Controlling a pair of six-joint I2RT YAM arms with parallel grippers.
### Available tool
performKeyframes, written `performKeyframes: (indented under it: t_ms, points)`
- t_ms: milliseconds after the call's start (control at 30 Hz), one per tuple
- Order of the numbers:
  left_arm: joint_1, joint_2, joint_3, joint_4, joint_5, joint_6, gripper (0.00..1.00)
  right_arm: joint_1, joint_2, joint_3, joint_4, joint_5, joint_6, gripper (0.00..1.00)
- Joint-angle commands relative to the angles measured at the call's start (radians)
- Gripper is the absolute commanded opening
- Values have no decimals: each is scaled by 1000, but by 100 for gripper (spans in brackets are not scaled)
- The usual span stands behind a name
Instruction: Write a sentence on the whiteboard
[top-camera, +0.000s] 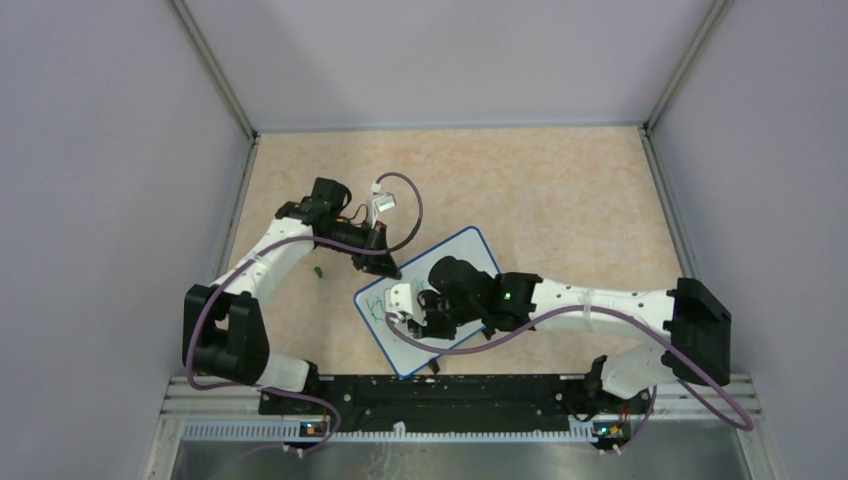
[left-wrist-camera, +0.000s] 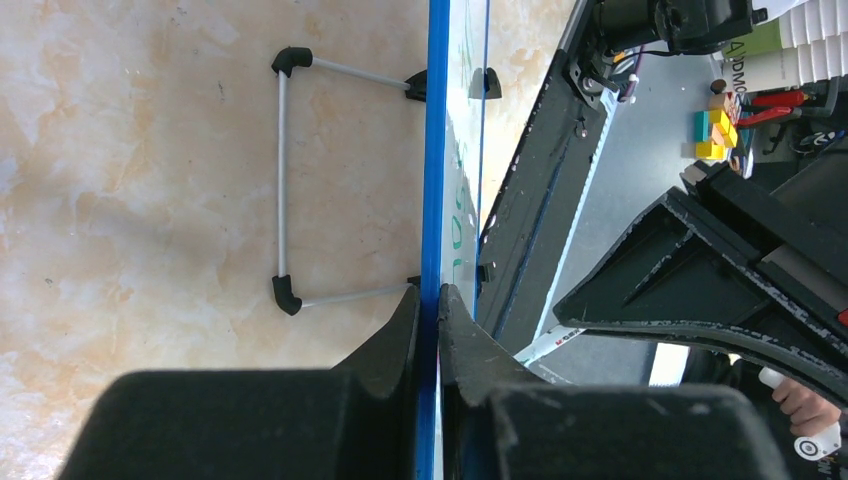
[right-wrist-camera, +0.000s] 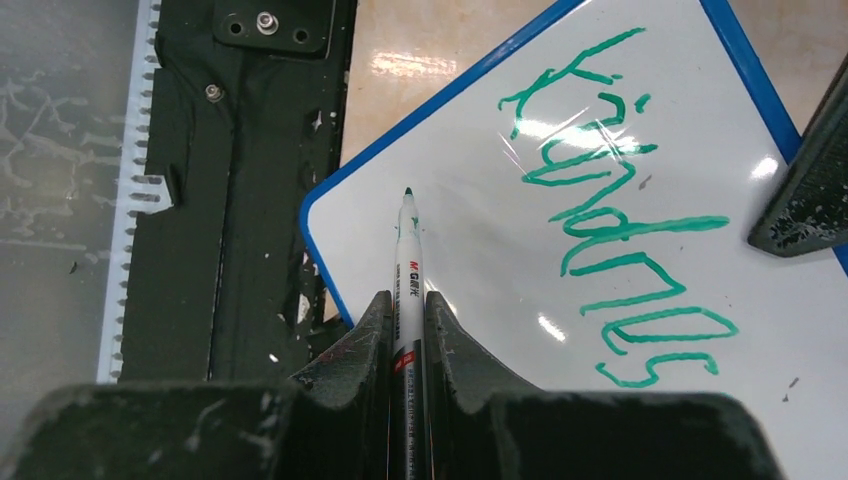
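Note:
The whiteboard lies slanted in the middle of the table, white with a blue rim. My left gripper is shut on its blue rim, one finger on each face. My right gripper is shut on a white marker pen with its green tip bare. The tip points at a blank part of the board near a corner; I cannot tell whether it touches. The sentence shows as one green word, "kindness". The left gripper and the right gripper fill the bottom of their wrist views.
A small green cap lies on the table left of the board. The board's wire stand sticks out from its back. The black base rail runs just near of the board's corner. Grey walls close three sides.

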Motion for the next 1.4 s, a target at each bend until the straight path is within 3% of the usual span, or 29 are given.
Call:
performKeyframes:
  t_ms: [0,733,1367]
  points:
    - [-30,14,-42,10,-111,19,0,29,24,3,58,-8,3,0]
    - [-30,15,-42,10,-117,18,0,32,33,9,66,119,9,0]
    - [-30,23,-42,11,-121,19,0,22,5,-37,20,83,-14,0]
